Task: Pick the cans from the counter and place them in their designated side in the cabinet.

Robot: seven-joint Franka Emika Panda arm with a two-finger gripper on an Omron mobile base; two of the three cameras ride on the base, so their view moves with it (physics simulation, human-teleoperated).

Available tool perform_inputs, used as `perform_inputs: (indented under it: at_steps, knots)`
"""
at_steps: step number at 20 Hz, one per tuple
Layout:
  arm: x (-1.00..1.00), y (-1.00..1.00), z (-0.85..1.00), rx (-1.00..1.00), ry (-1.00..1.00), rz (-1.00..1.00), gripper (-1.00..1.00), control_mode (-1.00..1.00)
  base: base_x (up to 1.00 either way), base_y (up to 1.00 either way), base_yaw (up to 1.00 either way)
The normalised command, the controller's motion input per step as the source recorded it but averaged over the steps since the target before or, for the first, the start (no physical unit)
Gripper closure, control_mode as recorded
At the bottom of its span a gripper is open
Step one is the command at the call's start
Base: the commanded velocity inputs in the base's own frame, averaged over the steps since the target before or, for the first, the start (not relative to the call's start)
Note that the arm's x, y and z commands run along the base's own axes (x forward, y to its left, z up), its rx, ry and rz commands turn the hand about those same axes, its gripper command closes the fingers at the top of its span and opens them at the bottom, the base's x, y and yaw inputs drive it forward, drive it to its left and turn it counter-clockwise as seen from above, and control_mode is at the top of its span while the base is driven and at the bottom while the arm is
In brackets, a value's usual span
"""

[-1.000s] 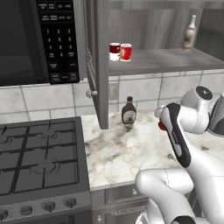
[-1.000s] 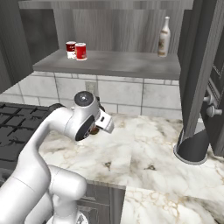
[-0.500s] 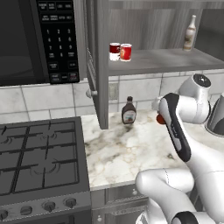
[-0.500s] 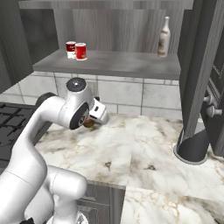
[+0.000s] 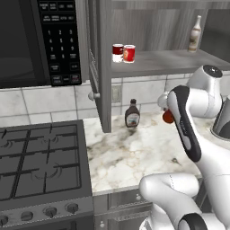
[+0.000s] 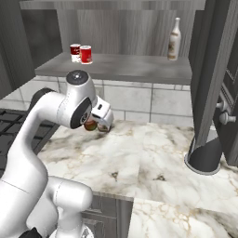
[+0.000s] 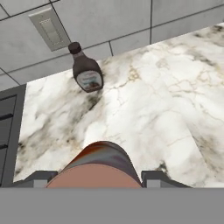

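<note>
counter (image 5: 134, 157): pale veined marble, stove (image 5: 40, 166) on its left, tiled wall behind
microwave (image 5: 36, 40): black, on the wall above the stove, left of the cabinet
cabinet (image 5: 161, 60): grey wood grain, its flat shelf above the counter, narrow door (image 5: 101, 67) edge-on at its left
shelf left: two cans side by side, touching or nearly so; half-white can (image 5: 117, 52) on the left, bright red can (image 5: 129, 53) on the right
shelf right: pale bottle (image 5: 195, 34) standing far back, well apart from the cans
sauce bottle (image 5: 132, 113): brown, upright on the counter by the wall, below the shelf
arm: raised over the counter, right of the sauce bottle
gripper (image 7: 99, 177): clamped on a dark red can (image 7: 98, 168), one finger on each side
dark red can: held above the counter, below shelf level; seen as a red patch (image 5: 168, 116) beside the hand
</note>
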Motion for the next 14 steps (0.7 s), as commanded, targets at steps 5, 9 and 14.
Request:
perform_inputs:
  at_steps: [5,9,14]
  knots:
    - [-0.26,0.02,0.31,0.0,0.0,0.01,1.0,-1.0,0.0,0.0,0.0]
    - [-0.27,0.04,0.34,0.0,0.0,0.02,1.0,-1.0,0.0,0.0,0.0]
    - [-0.27,0.03,0.28,0.0,0.0,0.01,1.0,-1.0,0.0,0.0,0.0]
